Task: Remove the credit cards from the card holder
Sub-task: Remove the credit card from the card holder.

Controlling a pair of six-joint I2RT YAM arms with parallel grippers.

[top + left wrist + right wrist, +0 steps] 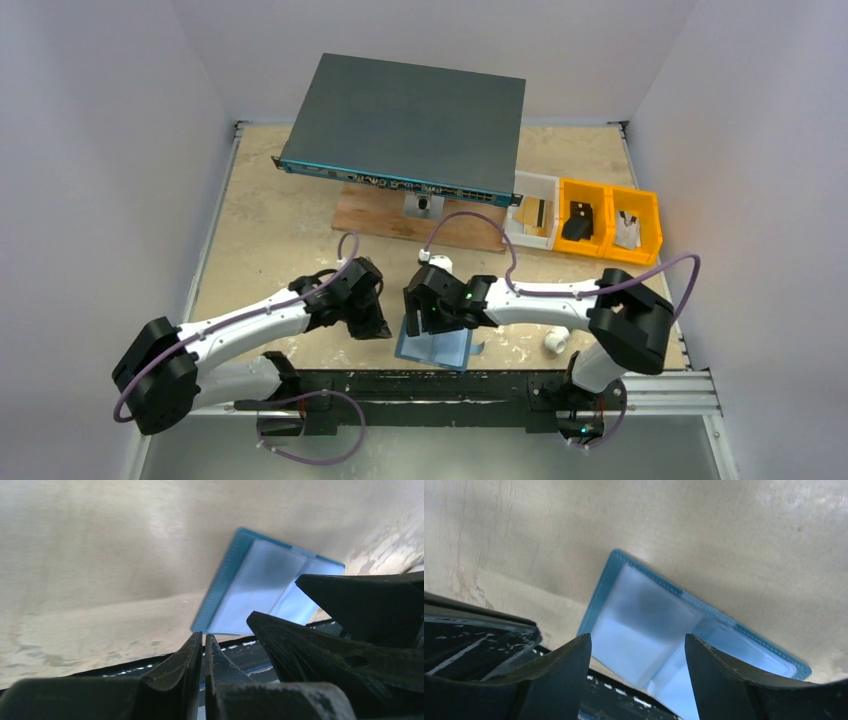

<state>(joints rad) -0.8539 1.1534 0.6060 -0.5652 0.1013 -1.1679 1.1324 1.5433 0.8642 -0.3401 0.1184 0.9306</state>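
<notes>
The steel-blue card holder lies open and flat at the table's near edge, right beside the black rail. It also shows in the left wrist view and the right wrist view. Pale card faces fill its inner sides; single cards are too blurred to tell apart. My right gripper is open and hovers just above the holder, one finger on each side of the fold. My left gripper is shut and empty, just left of the holder's corner. In the top view the left gripper and the right gripper sit close together.
A large dark grey box rests on a wooden board at the back. A white bin and two orange bins stand at the back right. A small white piece lies near the right arm. The black rail borders the near edge.
</notes>
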